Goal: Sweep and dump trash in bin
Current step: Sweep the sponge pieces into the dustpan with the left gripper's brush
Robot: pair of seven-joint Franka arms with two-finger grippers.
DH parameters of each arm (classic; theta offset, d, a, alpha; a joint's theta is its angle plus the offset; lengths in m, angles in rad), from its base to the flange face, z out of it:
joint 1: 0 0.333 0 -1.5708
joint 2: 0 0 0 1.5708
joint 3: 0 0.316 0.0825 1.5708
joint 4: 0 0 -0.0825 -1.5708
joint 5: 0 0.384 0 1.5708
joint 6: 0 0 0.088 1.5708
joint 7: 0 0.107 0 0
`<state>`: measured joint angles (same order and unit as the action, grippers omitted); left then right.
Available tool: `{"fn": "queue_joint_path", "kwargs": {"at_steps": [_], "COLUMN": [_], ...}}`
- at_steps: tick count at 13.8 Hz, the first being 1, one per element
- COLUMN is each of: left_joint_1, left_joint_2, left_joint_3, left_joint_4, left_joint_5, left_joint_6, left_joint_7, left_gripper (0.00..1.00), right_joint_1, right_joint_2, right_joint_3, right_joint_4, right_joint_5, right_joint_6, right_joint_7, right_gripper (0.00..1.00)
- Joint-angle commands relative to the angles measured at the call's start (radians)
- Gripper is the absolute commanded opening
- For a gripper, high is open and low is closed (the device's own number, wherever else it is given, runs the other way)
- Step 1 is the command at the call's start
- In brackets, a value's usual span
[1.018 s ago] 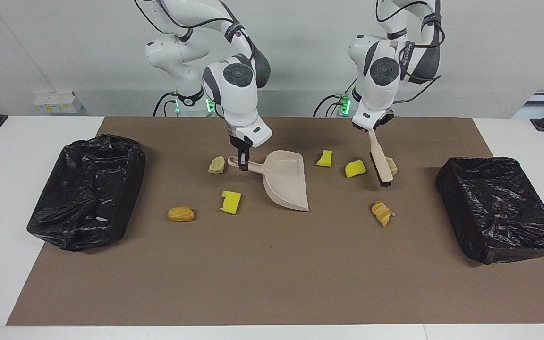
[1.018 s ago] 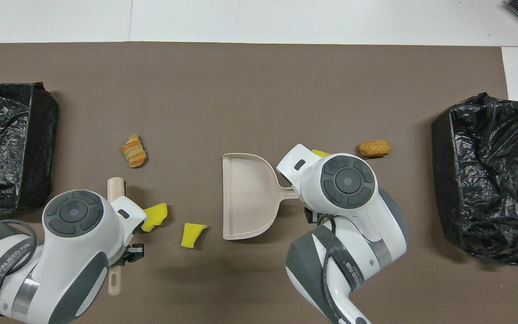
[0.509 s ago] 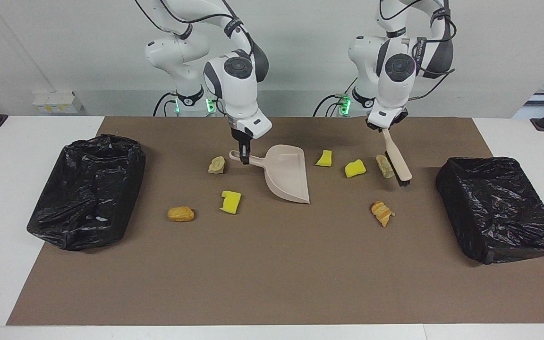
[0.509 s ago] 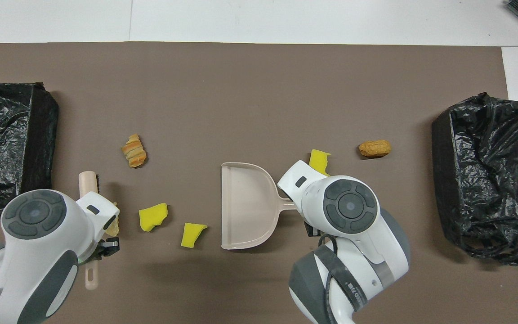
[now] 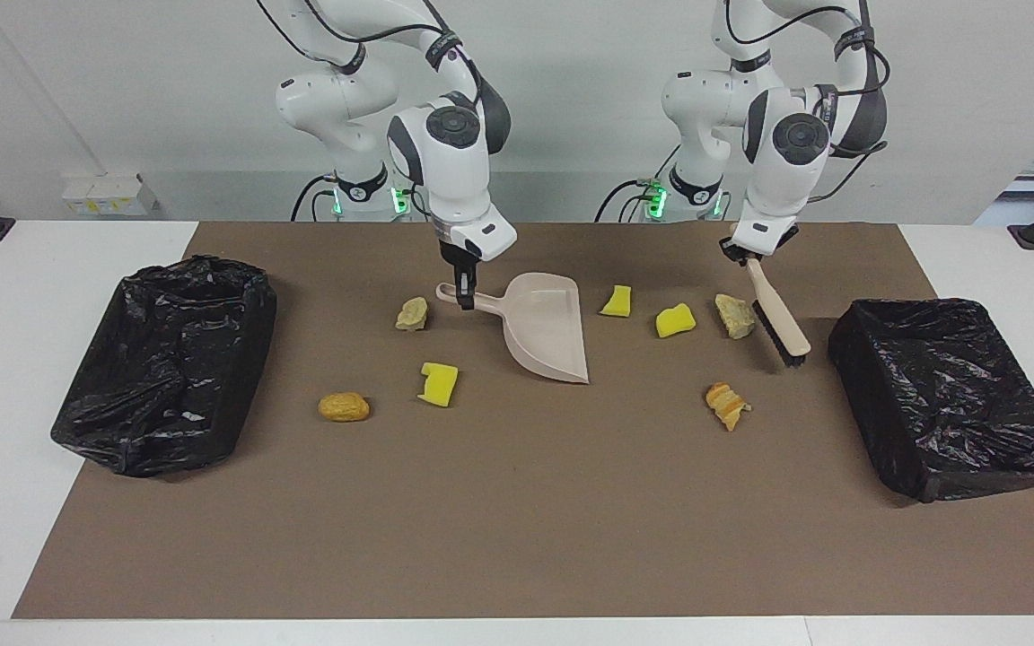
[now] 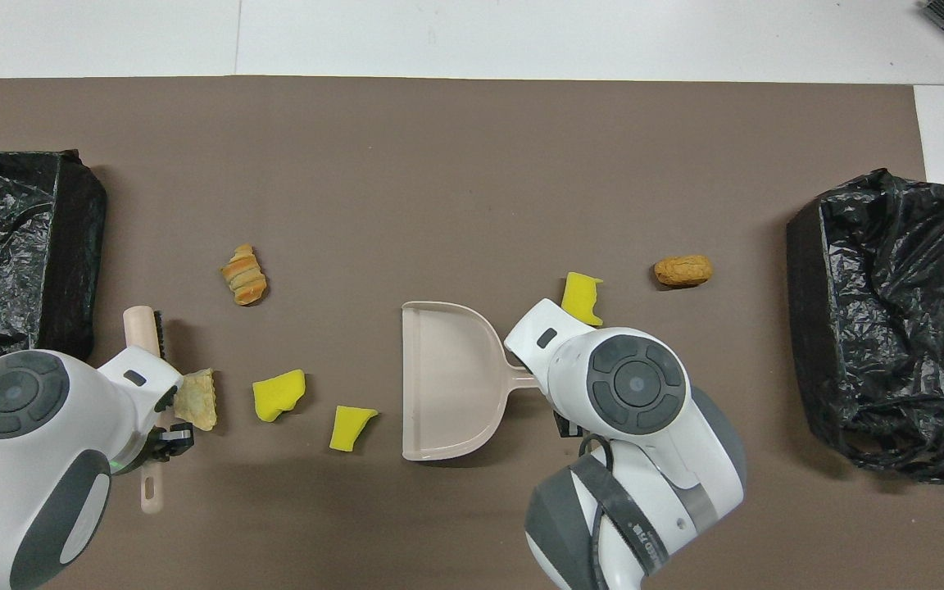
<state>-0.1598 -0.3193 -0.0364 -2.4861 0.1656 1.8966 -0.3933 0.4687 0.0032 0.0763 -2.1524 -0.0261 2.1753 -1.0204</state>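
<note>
Left gripper (image 5: 753, 260) is clamped on the brush (image 5: 779, 312) handle, bristles down on the brown mat (image 5: 517, 502) near the black bin (image 5: 948, 395) at the left arm's end. Right gripper (image 5: 465, 301) is closed on the dustpan (image 5: 546, 334) handle, pan resting mid-mat. Trash is scattered along the mat's robot-side half: beige lump (image 5: 734, 315) just beside the brush, croissant-like piece (image 5: 726, 405) nearer the mat's middle.

Overhead: brush (image 6: 144, 328) is seen beside the beige lump (image 6: 196, 399); yellow sponge chunks (image 6: 278, 395) lie between it and the dustpan (image 6: 447, 377).
</note>
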Motion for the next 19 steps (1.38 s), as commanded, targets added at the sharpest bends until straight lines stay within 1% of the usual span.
{"fn": "queue_joint_path", "kwargs": {"at_steps": [1,2,7,10,12,14,16,19], "left_joint_1": [0.014,0.014,-0.012,-0.107,-0.161,-0.228,-0.286,-0.351], "left_joint_2": [-0.024,-0.024,-0.017,0.015,0.026,0.039,0.100,0.124], "left_joint_3": [-0.010,-0.010,-0.013,-0.013,-0.013,-0.013,-0.014,-0.016], "left_joint_4": [-0.034,-0.034,-0.036,-0.030,-0.024,-0.019,0.024,0.058], "left_joint_5": [0.014,0.014,0.012,-0.017,-0.114,-0.153,-0.236,-0.366], "left_joint_6": [0.018,0.016,0.024,0.035,0.076,0.110,0.121,0.153], "left_joint_7": [0.063,0.071,0.056,0.044,0.042,0.057,0.044,0.016], "left_gripper": [0.00,0.00,0.00,0.00,0.00,0.00,0.00,0.00], "right_joint_1": [0.037,0.056,0.059,0.059,0.057,0.057,0.054,0.048], "right_joint_2": [-0.032,-0.025,-0.022,-0.022,-0.022,-0.022,-0.019,-0.019], "right_joint_3": [0.002,0.002,0.002,0.000,0.000,0.000,0.000,0.000], "right_joint_4": [-0.037,-0.037,-0.037,-0.037,-0.037,-0.037,-0.035,-0.037], "right_joint_5": [0.009,0.009,0.009,0.008,0.009,0.009,0.009,0.009], "right_joint_6": [0.001,0.003,0.001,0.001,0.000,0.000,0.000,-0.005], "right_joint_7": [0.081,0.110,0.118,0.118,0.118,0.118,0.118,0.117], "right_gripper": [0.00,0.00,0.00,0.00,0.00,0.00,0.00,0.00]}}
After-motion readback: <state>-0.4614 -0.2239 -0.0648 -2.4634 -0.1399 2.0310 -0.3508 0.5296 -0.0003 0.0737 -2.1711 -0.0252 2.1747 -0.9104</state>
